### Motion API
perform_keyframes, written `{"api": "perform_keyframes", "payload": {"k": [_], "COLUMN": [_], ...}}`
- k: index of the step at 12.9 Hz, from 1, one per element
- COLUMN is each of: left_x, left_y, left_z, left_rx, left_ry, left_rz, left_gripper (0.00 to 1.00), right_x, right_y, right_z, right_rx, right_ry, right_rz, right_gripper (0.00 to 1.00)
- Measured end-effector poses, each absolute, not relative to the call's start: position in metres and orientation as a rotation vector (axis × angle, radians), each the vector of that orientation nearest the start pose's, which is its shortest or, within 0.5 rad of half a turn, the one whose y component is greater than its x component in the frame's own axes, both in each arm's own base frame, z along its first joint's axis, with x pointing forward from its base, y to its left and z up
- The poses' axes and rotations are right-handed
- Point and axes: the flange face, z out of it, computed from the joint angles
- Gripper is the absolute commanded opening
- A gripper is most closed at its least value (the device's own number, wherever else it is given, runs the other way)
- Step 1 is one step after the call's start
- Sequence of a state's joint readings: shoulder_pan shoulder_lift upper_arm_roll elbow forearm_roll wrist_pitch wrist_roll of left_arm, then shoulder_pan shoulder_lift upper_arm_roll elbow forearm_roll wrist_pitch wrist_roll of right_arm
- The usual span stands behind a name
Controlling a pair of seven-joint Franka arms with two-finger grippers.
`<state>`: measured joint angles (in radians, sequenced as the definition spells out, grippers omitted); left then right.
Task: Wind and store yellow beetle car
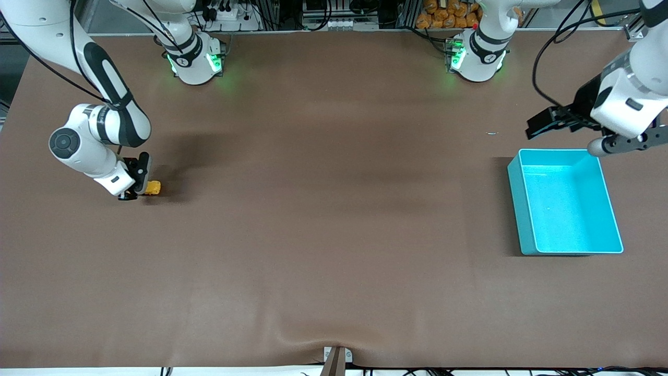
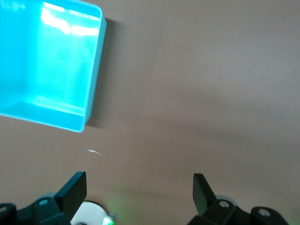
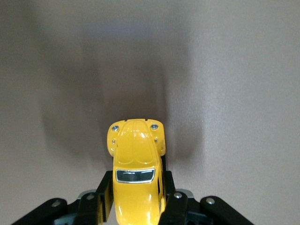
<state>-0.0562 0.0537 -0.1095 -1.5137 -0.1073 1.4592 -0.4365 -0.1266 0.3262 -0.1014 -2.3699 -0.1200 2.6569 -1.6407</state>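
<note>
- We read no brand, label or writing on anything in view.
- We see one container, a turquoise bin (image 1: 566, 203), on the table (image 1: 323, 209) at the left arm's end. Its inside shows only bare turquoise floor and walls in the front view; the left wrist view (image 2: 51, 65) shows part of it the same.
- A small pale scrap (image 1: 492, 133) lies on the table near the bin, farther from the front camera than it.
- The car (image 1: 153, 187) is at the right arm's end of the table, well apart from the bin, low at the table.
- The right gripper (image 1: 136, 187) has its fingers (image 3: 174, 206) closed against the car's (image 3: 136, 173) sides, bonnet pointing away from the wrist.
- The left gripper (image 1: 548, 124) hangs above the table just beside the bin; its fingers (image 2: 75, 190) stand wide apart, holding nothing.
</note>
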Motion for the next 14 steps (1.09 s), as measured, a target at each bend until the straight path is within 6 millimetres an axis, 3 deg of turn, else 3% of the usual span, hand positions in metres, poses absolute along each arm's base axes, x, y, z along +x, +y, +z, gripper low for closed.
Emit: {"api": "perform_keyframes", "payload": {"k": [1, 2, 3, 5, 8, 10, 14], "left_x": [0.549, 0.547, 0.545, 0.541, 0.536, 0.532, 0.534], "left_y": [-0.108, -0.115, -0.121, -0.135, -0.152, -0.159, -0.164], "left_z": [0.609, 0.603, 0.599, 0.589, 0.573, 0.562, 0.546], "left_rx": [-3.182, -3.173, -3.160, -3.133, -3.117, -3.104, -3.112], "left_ry": [-0.465, -0.498, -0.530, -0.589, -0.676, -0.747, -0.864], "left_rz": [0.244, 0.268, 0.287, 0.317, 0.283, 0.271, 0.278], "left_gripper": [1.00, 1.00, 1.00, 1.00, 1.00, 1.00, 1.00], "right_x": [0.490, 0.491, 0.491, 0.499, 0.535, 0.551, 0.570], "right_y": [-0.116, -0.119, -0.124, -0.145, -0.175, -0.181, -0.181], "right_z": [0.185, 0.185, 0.182, 0.180, 0.218, 0.245, 0.275], "right_rx": [-2.288, -2.291, -2.287, -2.249, -2.183, -2.154, -2.143], "right_ry": [-2.176, -2.170, -2.144, -2.071, -2.038, -2.015, -1.996], "right_rz": [0.147, 0.150, 0.177, 0.269, 0.312, 0.297, 0.282], "right_gripper": [0.52, 0.81, 1.00, 1.00, 1.00, 1.00, 1.00]}}
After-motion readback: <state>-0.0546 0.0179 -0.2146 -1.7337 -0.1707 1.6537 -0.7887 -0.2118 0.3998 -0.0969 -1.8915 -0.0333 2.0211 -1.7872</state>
